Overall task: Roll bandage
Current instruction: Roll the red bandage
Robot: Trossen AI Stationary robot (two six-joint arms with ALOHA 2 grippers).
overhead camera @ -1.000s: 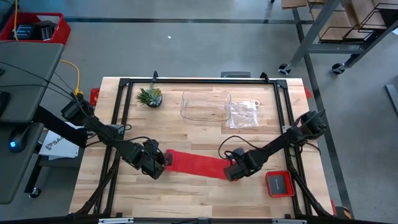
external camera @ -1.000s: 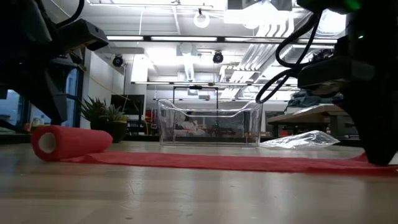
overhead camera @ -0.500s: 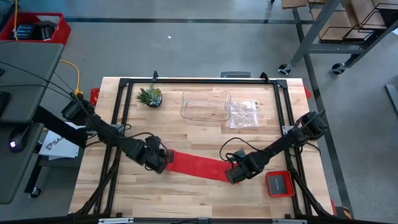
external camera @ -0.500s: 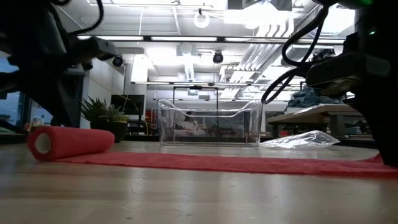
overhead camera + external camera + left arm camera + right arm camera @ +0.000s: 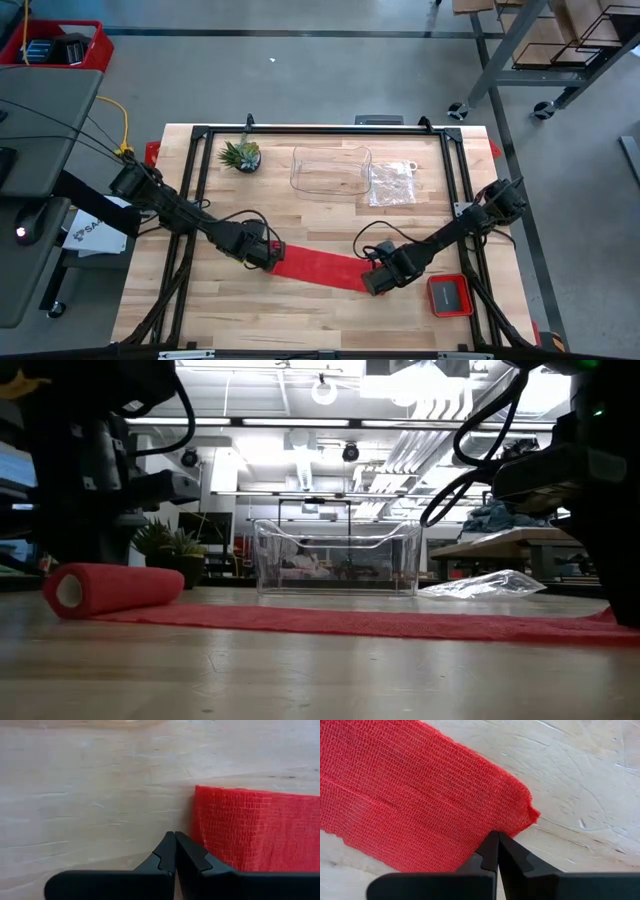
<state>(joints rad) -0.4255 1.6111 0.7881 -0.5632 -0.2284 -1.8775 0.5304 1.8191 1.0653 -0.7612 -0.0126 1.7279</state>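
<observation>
The red bandage [image 5: 320,265] lies on the wooden table. Its left end is wound into a small roll [image 5: 115,588], and a long flat strip [image 5: 380,622] runs from it toward the table's right. My left gripper [image 5: 265,253] is shut and stands low at the roll's end. In the left wrist view its tips [image 5: 175,836] are right beside the red fabric [image 5: 255,830]. My right gripper [image 5: 372,283] is shut at the strip's right end. My left gripper's shut fingertips [image 5: 170,845] stand right beside the roll's edge [image 5: 196,820]; I cannot tell whether they touch it. My right gripper presses its shut fingertips [image 5: 492,845] down on the strip's free right end [image 5: 485,827], close to its edge, slanting down from the table's right. The strip lies flat on the table.
A clear plastic box [image 5: 330,170] and a clear crinkly bag [image 5: 393,185] sit at the far middle, and a small potted plant [image 5: 241,156] at the far left. A small red tray [image 5: 450,295] lies at the near right. Black frame rails [image 5: 190,190] run along the table's sides.
My left gripper has moved toward the table's right and a little toward its far edge, up to the roll. My right gripper has moved slightly toward the near edge, and the strip's right end has gone with it.
</observation>
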